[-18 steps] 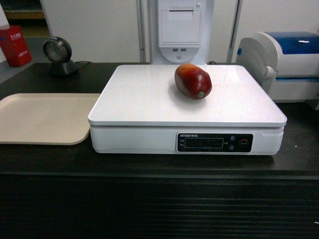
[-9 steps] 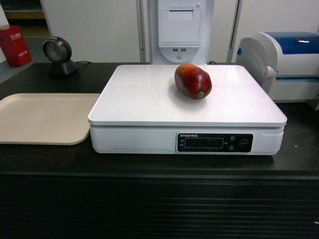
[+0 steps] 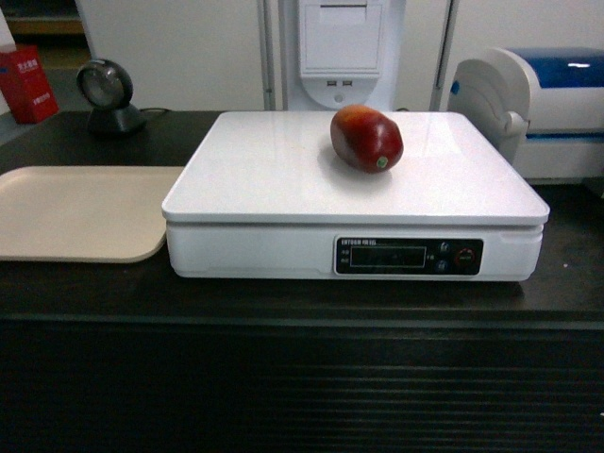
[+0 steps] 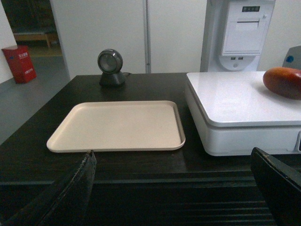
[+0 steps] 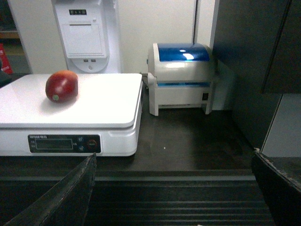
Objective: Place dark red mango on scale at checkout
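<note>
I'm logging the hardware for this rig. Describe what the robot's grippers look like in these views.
Only finger parts show, at the bottom corners of each wrist view. The left gripper and the right gripper look alike: flat, dark, near-black fingers with a matte, slightly grainy surface and a thin pale edge line. No cables, markings or arm links are visible; the head view shows neither arm.

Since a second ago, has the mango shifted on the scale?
No. The dark red mango sits at the same spot on the scale, right of centre near its back edge; only the camera view shifted.
</note>
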Tool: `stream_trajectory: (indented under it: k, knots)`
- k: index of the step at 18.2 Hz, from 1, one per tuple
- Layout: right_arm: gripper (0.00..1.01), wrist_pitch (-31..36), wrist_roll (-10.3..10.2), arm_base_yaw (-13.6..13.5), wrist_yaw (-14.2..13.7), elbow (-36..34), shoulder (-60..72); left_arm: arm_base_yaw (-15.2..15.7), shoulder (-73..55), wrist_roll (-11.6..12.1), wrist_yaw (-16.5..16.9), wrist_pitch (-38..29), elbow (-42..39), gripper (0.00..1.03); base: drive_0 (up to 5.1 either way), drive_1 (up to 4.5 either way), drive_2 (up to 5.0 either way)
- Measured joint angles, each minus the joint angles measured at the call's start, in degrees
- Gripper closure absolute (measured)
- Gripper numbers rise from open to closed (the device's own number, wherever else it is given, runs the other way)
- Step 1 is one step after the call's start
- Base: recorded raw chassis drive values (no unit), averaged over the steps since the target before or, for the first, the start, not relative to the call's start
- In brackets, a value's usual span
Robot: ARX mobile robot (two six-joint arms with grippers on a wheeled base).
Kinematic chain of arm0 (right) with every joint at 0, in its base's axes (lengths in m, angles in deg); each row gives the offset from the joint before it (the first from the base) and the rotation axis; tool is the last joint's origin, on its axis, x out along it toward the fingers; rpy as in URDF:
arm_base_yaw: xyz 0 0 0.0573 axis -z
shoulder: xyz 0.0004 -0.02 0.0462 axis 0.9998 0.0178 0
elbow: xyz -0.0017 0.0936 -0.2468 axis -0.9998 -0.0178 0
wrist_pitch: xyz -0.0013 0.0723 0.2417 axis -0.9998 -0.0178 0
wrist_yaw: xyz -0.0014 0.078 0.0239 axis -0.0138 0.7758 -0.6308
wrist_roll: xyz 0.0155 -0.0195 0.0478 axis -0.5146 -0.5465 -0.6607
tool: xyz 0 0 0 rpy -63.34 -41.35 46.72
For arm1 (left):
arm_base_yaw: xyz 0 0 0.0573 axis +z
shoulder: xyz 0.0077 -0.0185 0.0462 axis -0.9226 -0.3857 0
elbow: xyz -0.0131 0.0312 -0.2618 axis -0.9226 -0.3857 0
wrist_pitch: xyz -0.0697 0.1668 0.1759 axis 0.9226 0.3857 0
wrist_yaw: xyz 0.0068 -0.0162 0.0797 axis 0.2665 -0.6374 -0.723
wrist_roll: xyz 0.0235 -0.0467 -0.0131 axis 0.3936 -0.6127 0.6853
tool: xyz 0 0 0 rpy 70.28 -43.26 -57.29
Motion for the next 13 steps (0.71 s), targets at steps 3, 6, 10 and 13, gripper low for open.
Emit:
stream_trajectory:
  k: [3, 6, 10, 13]
  knots:
    - [0.03, -0.11, 0.0, 0.0, 0.02, 0.0, 0.0, 0.0, 0.0, 0.0, -0.07, 0.04, 0.0, 0.05, 0.0, 0.0, 0.0]
    - [0.03, -0.15, 0.02, 0.0, 0.02, 0.0, 0.0, 0.0, 0.0, -0.02, -0.09, 0.07, 0.0, 0.05, 0.0, 0.0, 0.0]
    - [0.03, -0.17, 0.04, 0.0, 0.0, 0.0, 0.0, 0.0, 0.0, -0.09, -0.07, 0.11, 0.0, 0.05, 0.0, 0.0, 0.0]
    - [0.03, -0.17, 0.0, 0.0, -0.02, 0.0, 0.0, 0.0, 0.0, -0.11, -0.02, 0.13, 0.0, 0.05, 0.0, 0.0, 0.0]
